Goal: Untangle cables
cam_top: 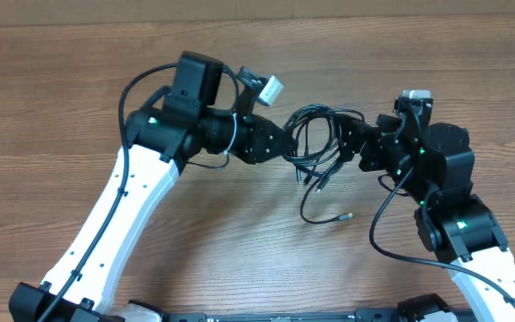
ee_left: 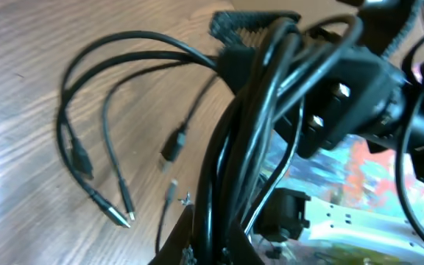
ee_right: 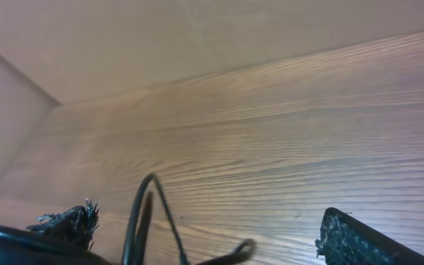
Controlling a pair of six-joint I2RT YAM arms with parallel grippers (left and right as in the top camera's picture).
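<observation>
loosely looped black cables, woodgrain table

Thin black cable tangle: crossings too fine to sort overhead. Left wrist: near strands blurred; my left gripper cut by bottom edge, grip unreadable. Right wrist: my right gripper, fingers cropped at bottom edge, cable loop too.

Two white-and-black robot arms, the left arm and the right arm, are reaching over one brown wood-grain table. One tangled bundle of thin black cables is held up between them by the left arm, its strands overlapping too much to count. At least four small plug ends are showing, two of them silver-tipped.
</observation>
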